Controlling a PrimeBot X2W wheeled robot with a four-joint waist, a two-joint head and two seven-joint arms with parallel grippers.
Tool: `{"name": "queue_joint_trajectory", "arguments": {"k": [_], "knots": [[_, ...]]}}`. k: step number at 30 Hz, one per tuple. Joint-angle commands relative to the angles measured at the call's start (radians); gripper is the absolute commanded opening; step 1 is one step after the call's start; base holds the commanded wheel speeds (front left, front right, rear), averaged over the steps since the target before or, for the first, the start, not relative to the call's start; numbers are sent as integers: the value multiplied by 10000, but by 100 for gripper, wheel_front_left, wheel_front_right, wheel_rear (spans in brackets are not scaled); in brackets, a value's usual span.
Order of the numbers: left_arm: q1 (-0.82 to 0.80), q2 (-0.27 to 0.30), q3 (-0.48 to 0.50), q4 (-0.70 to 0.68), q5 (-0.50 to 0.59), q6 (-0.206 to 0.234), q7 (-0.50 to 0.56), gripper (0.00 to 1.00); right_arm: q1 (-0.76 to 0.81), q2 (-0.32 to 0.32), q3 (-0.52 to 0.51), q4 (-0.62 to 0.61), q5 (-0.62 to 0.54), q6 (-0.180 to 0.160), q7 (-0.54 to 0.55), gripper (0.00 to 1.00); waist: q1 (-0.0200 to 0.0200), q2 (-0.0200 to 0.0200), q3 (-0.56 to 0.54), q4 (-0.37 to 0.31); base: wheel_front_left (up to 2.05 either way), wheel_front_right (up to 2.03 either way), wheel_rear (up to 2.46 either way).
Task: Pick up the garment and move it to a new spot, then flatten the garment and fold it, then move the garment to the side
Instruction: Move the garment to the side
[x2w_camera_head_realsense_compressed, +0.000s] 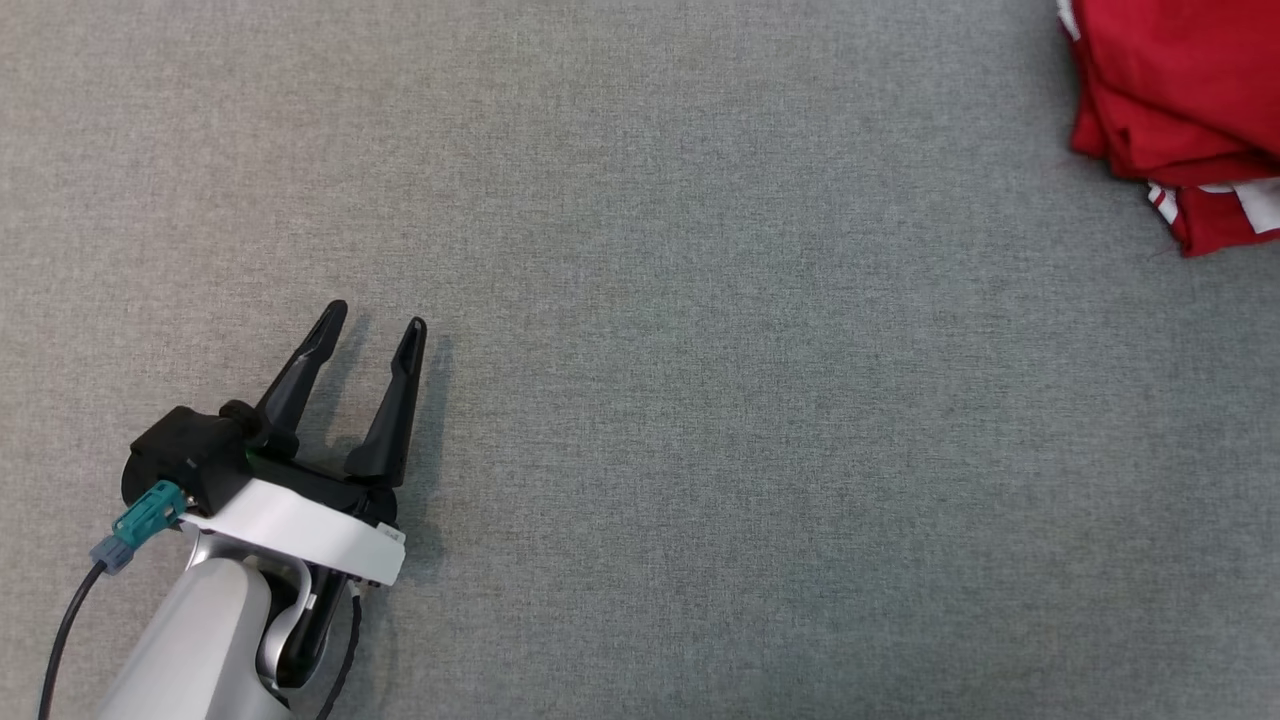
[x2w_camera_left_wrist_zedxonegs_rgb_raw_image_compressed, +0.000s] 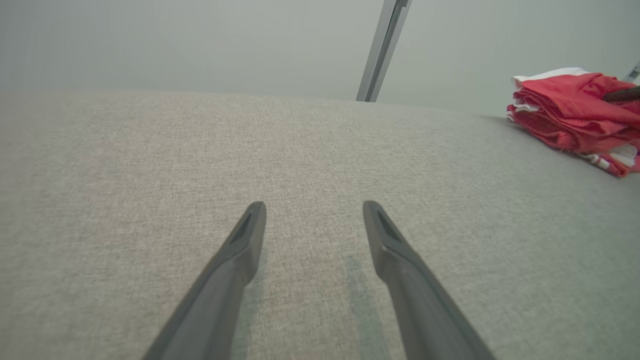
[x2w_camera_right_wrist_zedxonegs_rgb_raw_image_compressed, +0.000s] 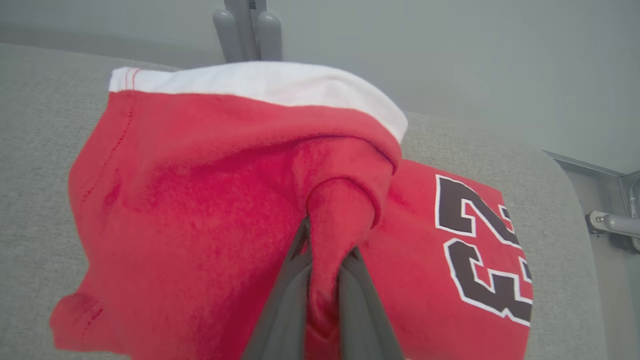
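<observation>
The garment (x2w_camera_head_realsense_compressed: 1180, 90) is a red jersey with white trim, bunched at the top right corner of the head view. In the right wrist view the garment (x2w_camera_right_wrist_zedxonegs_rgb_raw_image_compressed: 200, 210) shows black numbers edged in white. My right gripper (x2w_camera_right_wrist_zedxonegs_rgb_raw_image_compressed: 325, 250) is shut on a pinched fold of its red cloth. From the left wrist view the garment (x2w_camera_left_wrist_zedxonegs_rgb_raw_image_compressed: 575, 115) lies as a folded heap at the far right of the surface. My left gripper (x2w_camera_head_realsense_compressed: 372, 325) stands open over bare cloth at the lower left, far from the garment, and its own camera shows my left gripper (x2w_camera_left_wrist_zedxonegs_rgb_raw_image_compressed: 314, 210) with nothing between the fingers.
The grey fabric-covered table (x2w_camera_head_realsense_compressed: 700, 400) spreads across the head view. Its far edge (x2w_camera_left_wrist_zedxonegs_rgb_raw_image_compressed: 250, 95) runs before a pale wall, with a metal post (x2w_camera_left_wrist_zedxonegs_rgb_raw_image_compressed: 382, 50) behind it. A metal frame and bracket (x2w_camera_right_wrist_zedxonegs_rgb_raw_image_compressed: 610, 220) stand just past the table's right edge.
</observation>
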Motion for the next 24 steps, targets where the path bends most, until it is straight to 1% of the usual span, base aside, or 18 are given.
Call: {"name": "queue_joint_trajectory", "arguments": {"k": [1, 5, 8, 9, 10, 11, 12, 18, 21, 24], "knots": [[-242, 58, -14, -18, -7, -13, -1, 100, -119, -19, 26, 198, -129, 0, 56, 0, 0, 0, 36, 7, 0, 0, 0], [-275, 63, -69, -43, -32, -13, -1, 100, -307, -48, 101, 976, -659, 0, -27, 0, 0, 0, 127, 92, 0, 0, 0], [-286, 74, -44, -38, -38, -13, -1, 100, -344, 139, 89, 1582, -973, 0, -229, 0, 0, 0, 196, 163, 0, 0, 0], [-289, 65, -43, -33, -39, -13, -1, 100, -354, 210, 71, 1799, -1101, 0, -388, 5, 0, 0, 205, 190, 0, 0, 0], [-293, 41, -53, -14, -42, -13, -1, 100, -304, 378, 32, 2222, -1280, 0, -677, 49, 0, 0, 198, 240, 0, 0, 0], [-297, 30, -58, -6, -45, -13, -1, 100, -289, 456, 22, 2448, -1375, 0, -801, 95, 0, 0, 182, 260, 0, 0, 0], [-305, 22, -59, 6, -51, -13, -1, 100, -270, 514, 29, 2663, -1468, 0, -933, 100, 0, 0, 151, 281, 0, 0, 0], [-132, 4, 45, 119, -38, -13, -1, 100, -330, 1030, 44, 3694, -2110, 0, -1957, 100, 0, 0, -386, 208, 0, 0, 0], [10, -42, 80, 157, -52, -13, -1, 100, -283, 1188, 83, 3882, -2320, 0, -2188, 100, 0, 0, -706, 103, 0, 0, 0], [162, -105, 158, 221, -73, -12, -1, 100, -226, 1433, 63, 3989, -2589, 0, -2716, 100, 0, 0, -1253, -111, 0, 0, 0]]}}
